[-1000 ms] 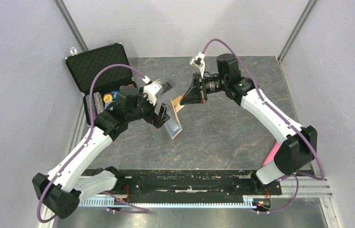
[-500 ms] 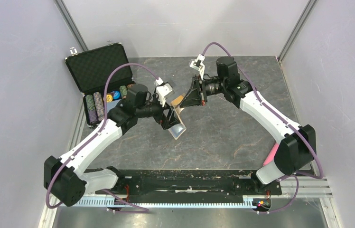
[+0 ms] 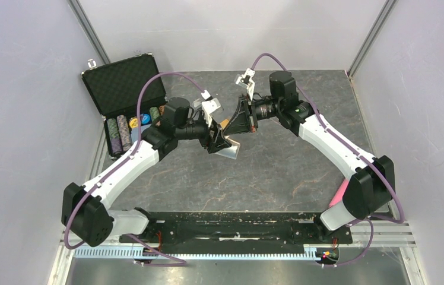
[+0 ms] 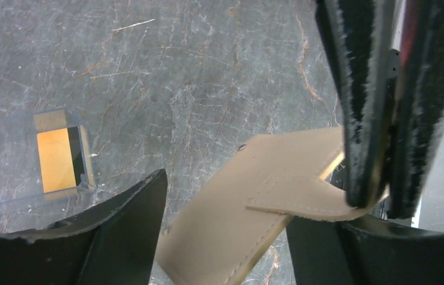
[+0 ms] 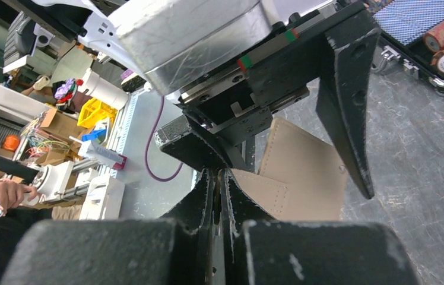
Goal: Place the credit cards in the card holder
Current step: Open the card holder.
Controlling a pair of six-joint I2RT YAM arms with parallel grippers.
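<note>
Nearest the bases, both arms reach in toward the middle of the table (image 3: 279, 172), and the action is where they meet. The left gripper (image 3: 219, 139) is spread wide. Its wrist view shows its two dark fingers well apart with the card holder (image 4: 249, 219) lying between them, neither finger clearly pressing on it. Facing it, the right gripper (image 3: 235, 126) is clamped narrow on the tan flap. The pads (image 4: 362, 119) pinch that flap at its tip, so the wallet hangs from the right gripper, tilted, well above the stone-patterned surface.

My read on the handling: the holder is light and soft, and held by one flap it will sag and swing. The left fingers would do best closing across the stitched body, away from the fold, so the two grippers can open a pocket between them.

A little farther off, on the table to the left gripper's side, the gold card (image 4: 56, 159) lies flat inside a clear sleeve (image 4: 6, 178), well below both grippers. It looks thin, stiff and slick, so an edge grip is likely the only way in. A dark strip sits beside it, but I cannot tell whether that is the black card.

At the far left stands the open black case (image 3: 126, 83), with poker chips (image 3: 123, 129) racked along its lower half.
</note>
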